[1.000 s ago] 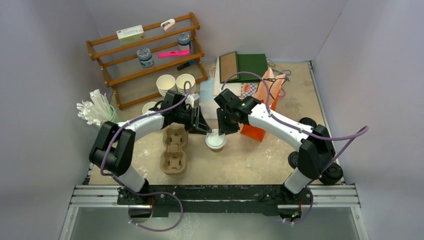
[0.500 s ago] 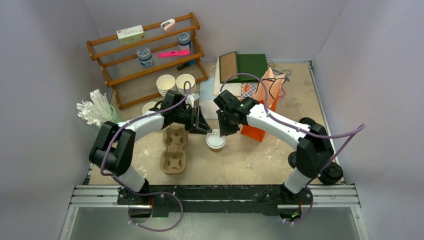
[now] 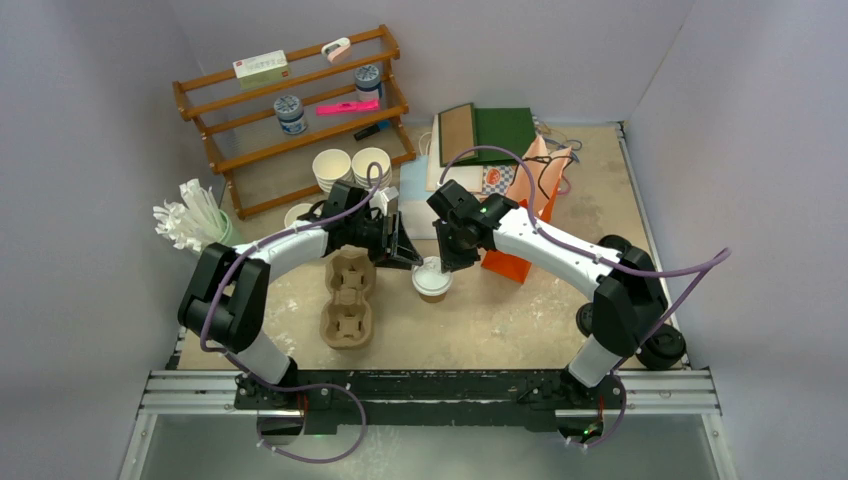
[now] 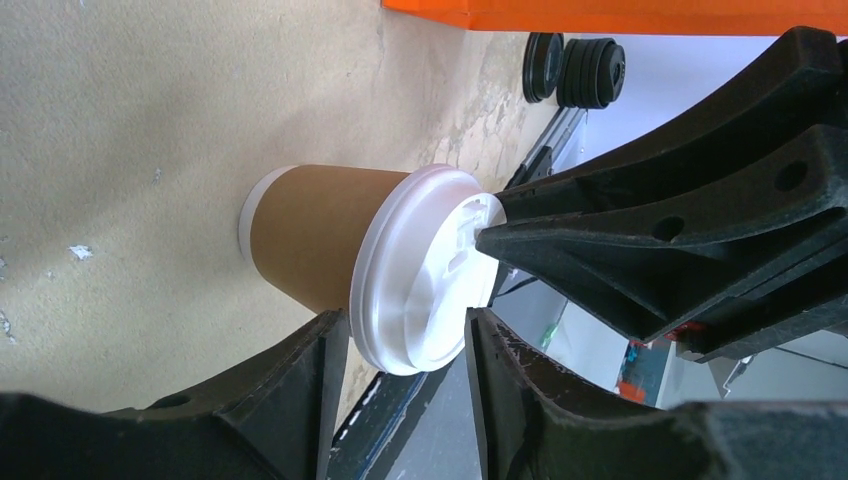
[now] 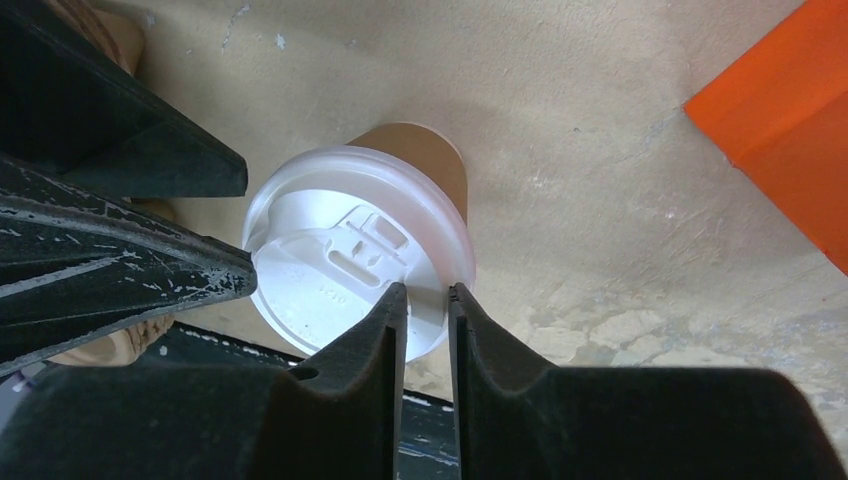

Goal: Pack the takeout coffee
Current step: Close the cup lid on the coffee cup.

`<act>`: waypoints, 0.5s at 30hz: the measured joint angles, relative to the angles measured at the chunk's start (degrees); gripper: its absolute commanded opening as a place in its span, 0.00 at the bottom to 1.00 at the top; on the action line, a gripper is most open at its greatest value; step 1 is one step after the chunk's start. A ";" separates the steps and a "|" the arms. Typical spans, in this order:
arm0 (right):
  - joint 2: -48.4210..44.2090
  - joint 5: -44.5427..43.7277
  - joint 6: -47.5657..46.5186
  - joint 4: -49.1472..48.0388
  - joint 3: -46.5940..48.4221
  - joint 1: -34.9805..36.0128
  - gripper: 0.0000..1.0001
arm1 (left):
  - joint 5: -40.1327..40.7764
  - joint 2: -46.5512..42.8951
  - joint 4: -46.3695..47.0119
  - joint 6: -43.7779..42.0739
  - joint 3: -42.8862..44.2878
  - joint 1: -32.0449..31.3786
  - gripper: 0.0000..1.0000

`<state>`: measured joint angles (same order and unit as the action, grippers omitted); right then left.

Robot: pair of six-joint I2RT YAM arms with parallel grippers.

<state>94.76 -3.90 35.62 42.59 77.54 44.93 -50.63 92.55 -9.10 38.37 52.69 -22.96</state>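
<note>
The takeout coffee (image 3: 432,281) is one brown kraft cup (image 4: 310,240) standing on the table with a white lid (image 5: 340,250) on it. My left gripper (image 3: 412,260) comes in from the left. It is open (image 4: 400,325), one finger under the lid's rim and one above its top. My right gripper (image 3: 447,262) reaches from the back right. Its jaws (image 5: 425,290) are narrowed onto the near rim of the lid, both fingertips on top of the lid.
A cardboard cup carrier (image 3: 347,300) lies left of the cup. An orange paper bag (image 3: 515,235) stands just right of it. Behind are a wooden shelf (image 3: 300,110), white cups (image 3: 350,165) and a bundle of white sticks (image 3: 190,220). Black lids (image 3: 665,345) sit near the right arm's base.
The right gripper's jaws have narrowed onto the lid's rim. The cup has stayed in place. The left arm has barely moved.
</note>
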 measured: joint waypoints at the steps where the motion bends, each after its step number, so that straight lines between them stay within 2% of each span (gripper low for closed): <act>1: 0.00 -0.04 -0.07 0.00 0.00 0.00 0.28 | 0.31 -0.02 -0.31 -0.13 0.22 0.00 0.50; 11: -0.72 -0.46 -0.96 -0.04 -0.07 0.00 0.67 | 3.76 -2.43 -3.45 -2.58 1.90 0.04 0.51; 15: -5.03 -0.42 -2.93 -1.99 -2.12 0.00 0.89 | 7.65 -5.09 -6.21 -3.96 2.86 0.20 0.51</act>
<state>89.73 -4.32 32.69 40.60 75.42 44.93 -42.98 87.46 -15.31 34.41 55.55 -22.76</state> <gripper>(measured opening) 0.754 0.513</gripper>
